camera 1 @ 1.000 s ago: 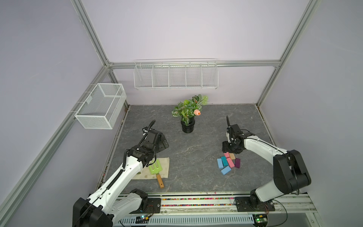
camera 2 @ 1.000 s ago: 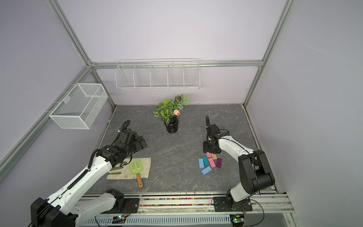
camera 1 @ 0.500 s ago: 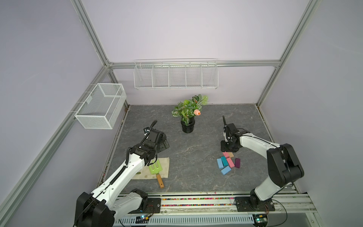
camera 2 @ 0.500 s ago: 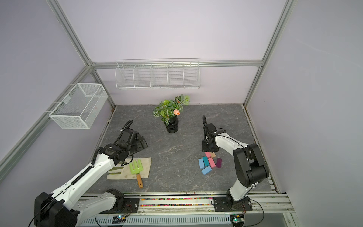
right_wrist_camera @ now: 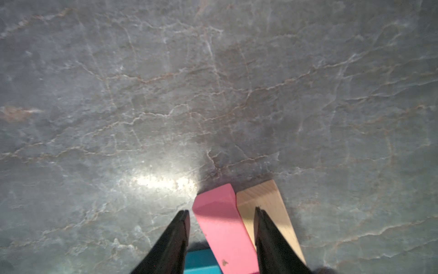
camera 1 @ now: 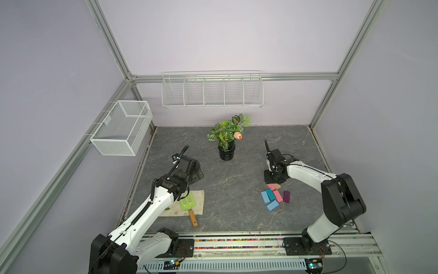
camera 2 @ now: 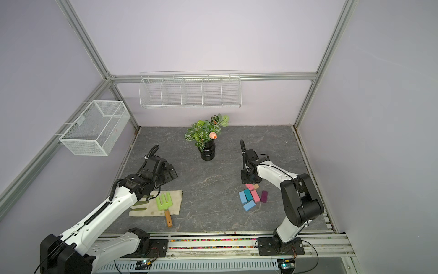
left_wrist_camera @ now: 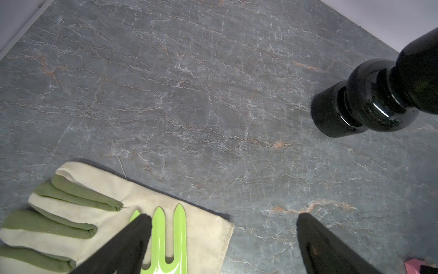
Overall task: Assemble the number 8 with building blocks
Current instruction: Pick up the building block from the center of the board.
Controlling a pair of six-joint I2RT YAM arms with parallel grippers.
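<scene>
Well, my grey veined stone bench [camera 1: 237, 189] carries the building blocks [camera 1: 270, 195] as a loose heap of flat matte bricks near the right arm, with no number 8 formed yet. My left pincer [left_wrist_camera: 222, 216] hangs spread and empty, out of the way. My right pincer [right_wrist_camera: 221, 210] straddles the pink block [right_wrist_camera: 220, 227], parted and not clamped, beside the tan wooden block [right_wrist_camera: 263, 197]; I judge it means to lift the pink one clear.
</scene>
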